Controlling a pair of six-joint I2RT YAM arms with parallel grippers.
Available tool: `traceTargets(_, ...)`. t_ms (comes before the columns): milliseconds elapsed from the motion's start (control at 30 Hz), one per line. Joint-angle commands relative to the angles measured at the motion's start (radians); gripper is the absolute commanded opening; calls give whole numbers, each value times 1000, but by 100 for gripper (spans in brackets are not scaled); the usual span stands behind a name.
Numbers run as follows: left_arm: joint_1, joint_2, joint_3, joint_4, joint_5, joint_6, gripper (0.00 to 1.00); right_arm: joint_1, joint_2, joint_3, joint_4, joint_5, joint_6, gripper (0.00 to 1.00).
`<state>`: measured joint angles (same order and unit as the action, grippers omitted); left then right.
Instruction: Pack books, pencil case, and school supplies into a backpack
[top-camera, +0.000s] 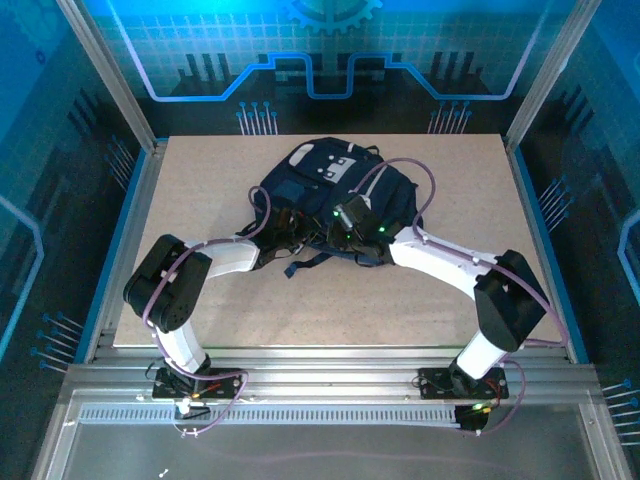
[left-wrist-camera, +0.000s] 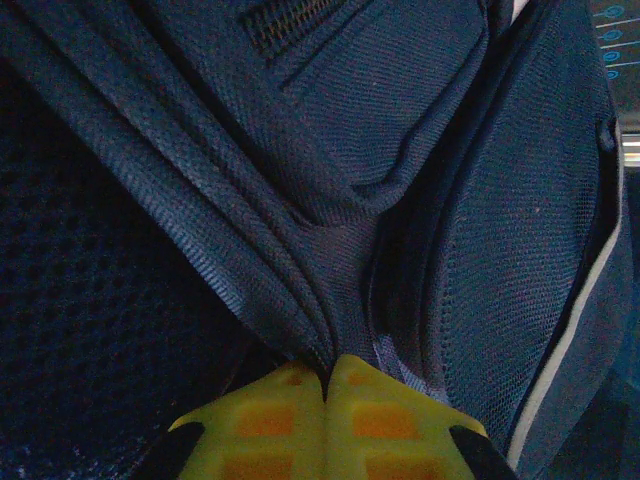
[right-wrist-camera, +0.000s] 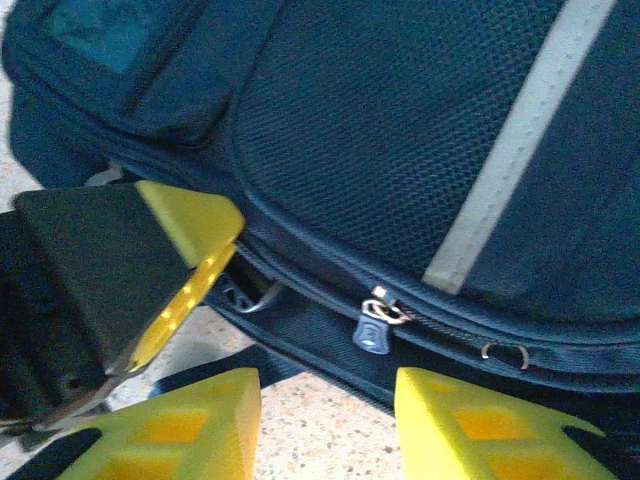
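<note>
The navy backpack (top-camera: 335, 190) lies in the middle of the table, its pale stripe (right-wrist-camera: 510, 140) up. My left gripper (left-wrist-camera: 328, 375) is shut on a fold of the backpack's navy fabric (left-wrist-camera: 330, 230) at its near-left edge. My right gripper (right-wrist-camera: 328, 400) is open just above the table, and nothing is between its fingers. The zipper pull (right-wrist-camera: 372, 332) hangs just beyond its fingertips. A yellow finger of the left gripper (right-wrist-camera: 190, 215) pinches the bag to the left of that pull. In the top view both grippers (top-camera: 290, 228) (top-camera: 350, 225) meet at the bag's near side. The books, pencil case and school supplies are out of view.
Speckled beige tabletop (top-camera: 350, 300) stretches between the backpack and the arm bases. Dark straps (top-camera: 305, 265) trail from the bag toward the near edge. Metal frame posts (top-camera: 110, 75) and blue panels enclose the table.
</note>
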<state>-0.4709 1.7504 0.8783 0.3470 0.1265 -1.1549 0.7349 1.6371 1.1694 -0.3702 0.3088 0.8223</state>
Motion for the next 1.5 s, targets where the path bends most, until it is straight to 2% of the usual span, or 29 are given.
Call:
traceTargets(0, -13, -32, -16, 16, 5, -9, 0, 10, 45, 23, -49, 90, 31, 40)
traceTargets(167, -15, -32, -12, 21, 8, -12, 0, 15, 120, 47, -28, 121, 73, 38)
traceTargets(333, -19, -50, -25, 21, 2, -14, 0, 15, 188, 82, 1, 186, 102, 31)
traceTargets(567, -19, -56, -48, 29, -14, -20, 0, 19, 204, 79, 21, 228, 124, 26)
traceTargets(733, -11, -41, -43, 32, -25, -8, 0, 18, 182, 66, 1, 216, 87, 5)
traceTargets(800, 8, -32, -45, 33, -37, 2, 0, 13, 153, 52, -13, 182, 45, 0)
traceTargets(933, 62, -8, -51, 60, -42, 16, 0, -2, 101, 27, -68, 108, -48, 0)
traceTargets(1133, 132, 20, -35, 85, -39, 44, 0, -75, 32, -48, -104, -104, -157, 0)
traceTargets(1333, 173, 15, -9, 59, -35, 83, 0, -131, 4, -59, -190, -40, -241, 0)
traceTargets(1467, 216, 22, 19, 23, 9, 118, 0, -180, 15, -31, -256, 26, -351, 0)
